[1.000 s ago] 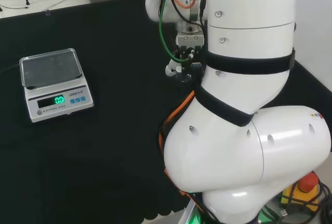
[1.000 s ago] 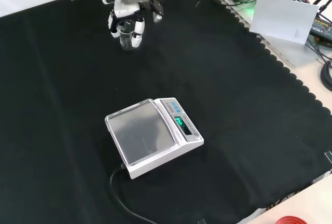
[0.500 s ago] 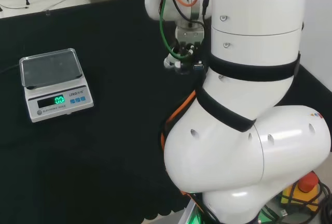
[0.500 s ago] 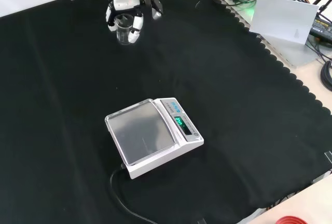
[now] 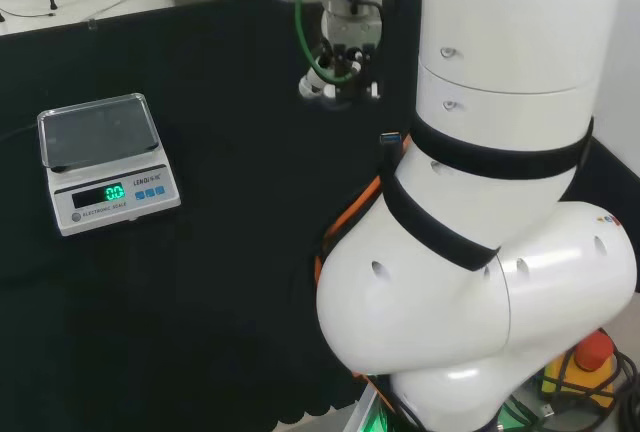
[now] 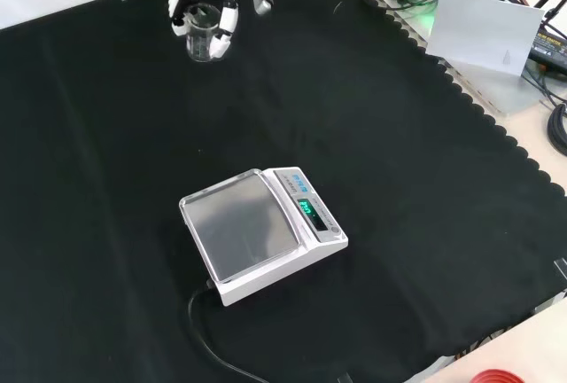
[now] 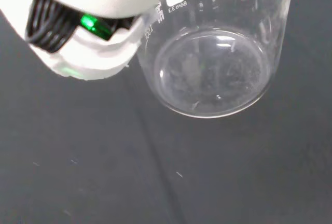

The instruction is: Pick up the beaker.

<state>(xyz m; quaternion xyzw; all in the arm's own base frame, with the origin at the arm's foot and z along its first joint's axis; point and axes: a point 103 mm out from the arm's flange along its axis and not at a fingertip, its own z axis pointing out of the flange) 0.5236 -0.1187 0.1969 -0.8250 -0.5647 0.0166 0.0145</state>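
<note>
While the beaker sits inside the hand, with white fingers curled down either side of its clear wall, the relation that matters is a vertical one: the glass hangs straight below the palm, mouth up, its long axis upright and roughly in line with the wrist. In the front view the pair is at the far edge of the black cloth, towards the far left corner, and well apart from the digital scale that stands near the cloth's middle.

The wrist view looks down past a blurred white part of the hand at the beaker; its round base shows clearly against the dark cloth and the vessel looks empty. That base is clear of the cloth and floats above the weave.

In the head view the hand is just left of the arm's big white links, near the cloth's far side, with the scale well off to the left.

Judged from this, the grasp is made and any coming move is along the beaker's own axis, straight up; tilting the wrist is the risk to watch.
</note>
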